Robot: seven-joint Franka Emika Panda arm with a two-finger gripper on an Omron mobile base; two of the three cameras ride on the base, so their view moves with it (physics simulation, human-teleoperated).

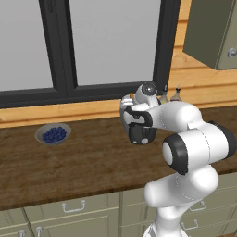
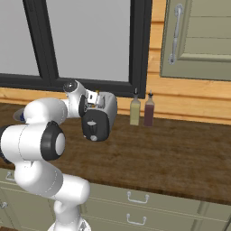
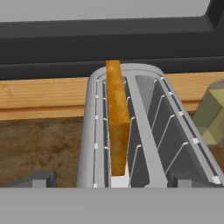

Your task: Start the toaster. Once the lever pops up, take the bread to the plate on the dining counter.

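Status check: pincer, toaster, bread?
Pincer open, empty, poised above toaster. Bread upright in one slot, other slot empty. Two bottles stand beside the toaster, none blocking.

No readable text, labels or numbers anywhere.

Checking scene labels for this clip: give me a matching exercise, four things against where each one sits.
Things:
1. bread
2. bowl of blue berries
3. two bottles
4. gripper

Places:
A. on the counter, right of the toaster
B. open, right at the toaster
C. upright in one toaster slot
D. on the counter, left of the toaster

Pairs: 1-C, 2-D, 3-A, 4-B
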